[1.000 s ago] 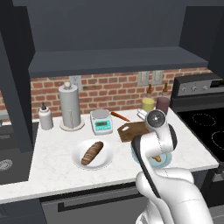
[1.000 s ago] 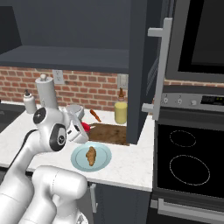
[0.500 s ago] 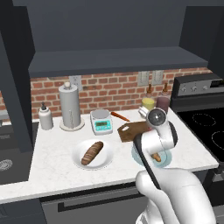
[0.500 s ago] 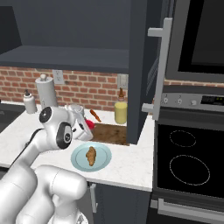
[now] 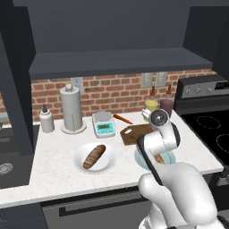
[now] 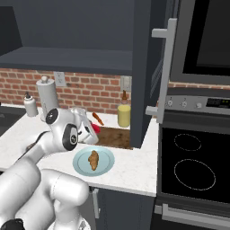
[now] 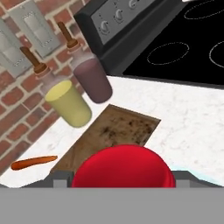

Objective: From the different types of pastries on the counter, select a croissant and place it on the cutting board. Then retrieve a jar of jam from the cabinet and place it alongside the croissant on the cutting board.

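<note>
My gripper is shut on the jar of jam, a squat red jar low in the hand view and held well above the counter. Beyond the jar lies the dark brown cutting board, bare, also seen as the cutting board and the cutting board. The golden-brown croissant rests on a round pale blue plate in front of the board. My arm partly hides the croissant in the left base view. The dark scored loaf lies on a white plate.
A yellow canister and a maroon canister stand at the board's far end, and a carrot lies beside it. The stove is to the right. A scale, paper-towel roll and an open cabinet door are near.
The gripper has drifted slightly toward the cutting board, carrying the red jar. Plates and pastries have not moved.
</note>
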